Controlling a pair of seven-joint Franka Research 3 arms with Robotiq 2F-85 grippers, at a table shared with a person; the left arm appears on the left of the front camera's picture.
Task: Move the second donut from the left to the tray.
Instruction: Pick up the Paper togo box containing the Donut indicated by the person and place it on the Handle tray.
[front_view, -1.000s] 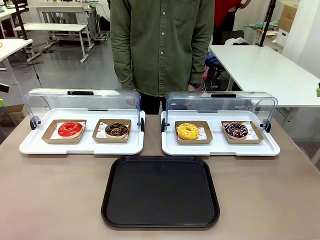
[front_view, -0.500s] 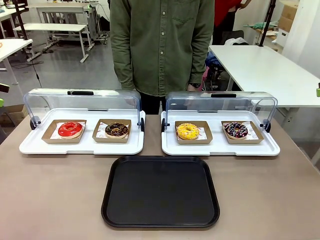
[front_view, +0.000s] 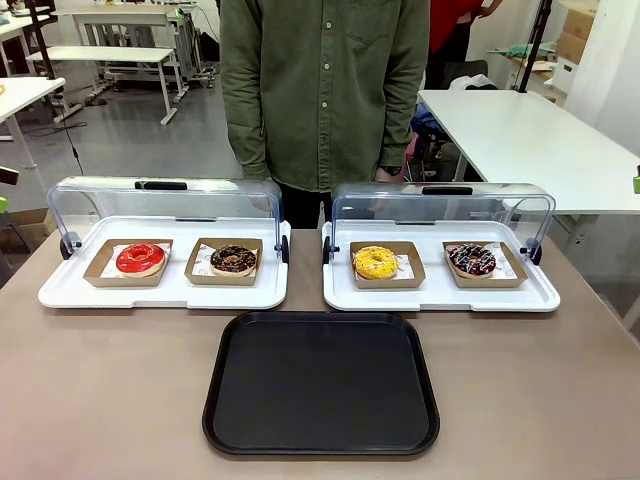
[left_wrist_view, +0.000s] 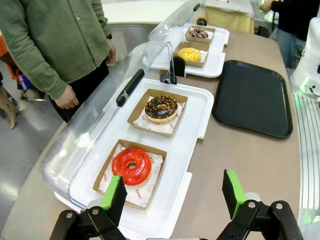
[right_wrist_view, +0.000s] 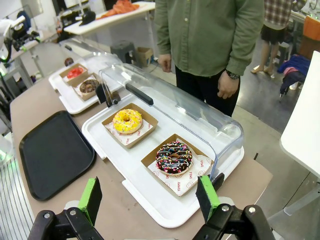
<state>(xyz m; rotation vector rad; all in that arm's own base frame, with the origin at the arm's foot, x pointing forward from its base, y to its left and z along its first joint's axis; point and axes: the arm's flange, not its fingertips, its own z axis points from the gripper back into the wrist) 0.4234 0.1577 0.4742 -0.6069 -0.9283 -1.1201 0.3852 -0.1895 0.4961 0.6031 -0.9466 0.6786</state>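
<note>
While my left pincer (left_wrist_view: 172, 192) and right pincer (right_wrist_view: 149, 192) hang wide open, empty, chocolate donut (front_view: 234, 259) sits in left white display tray (front_view: 165, 293), behind black tray (front_view: 320, 385) on brown worktop (front_view: 100, 390). White tables (front_view: 520, 140), grey floor (front_view: 130, 140) beyond.

Four donuts: one red-glazed donut (front_view: 140, 258), one chocolate-glazed donut (front_view: 233, 259), one yellow donut (front_view: 375, 262) and one sprinkled dark donut (front_view: 471, 260). Four brown cardboard holders (front_view: 100, 272), one per donut, each apparently lined with one printed paper (left_wrist_view: 134, 192), though the farther ones are too small to confirm. Two white display trays (front_view: 160, 295), each with one clear lid (front_view: 165, 205). One black tray (front_view: 320, 385). One person (front_view: 322, 90) stands at the table.
</note>
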